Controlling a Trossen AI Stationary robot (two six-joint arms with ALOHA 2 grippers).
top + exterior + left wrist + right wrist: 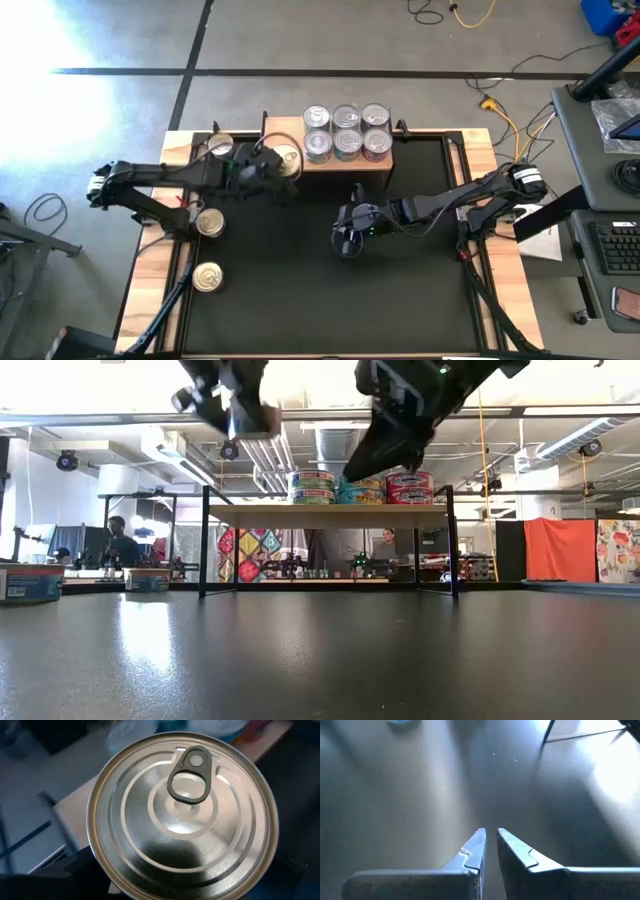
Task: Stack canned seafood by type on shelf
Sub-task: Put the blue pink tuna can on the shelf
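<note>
Shelf (345,163) right half crowded with cans (346,131) — its left end stays bare.

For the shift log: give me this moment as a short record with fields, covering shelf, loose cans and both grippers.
shelf: light wood; six cans seen from above, stacked in the low view
left gripper: over the shelf's left end, holding a silver-lidded can
right gripper: shut, empty, above the black tabletop
loose cans: three near the table's left edge
</note>
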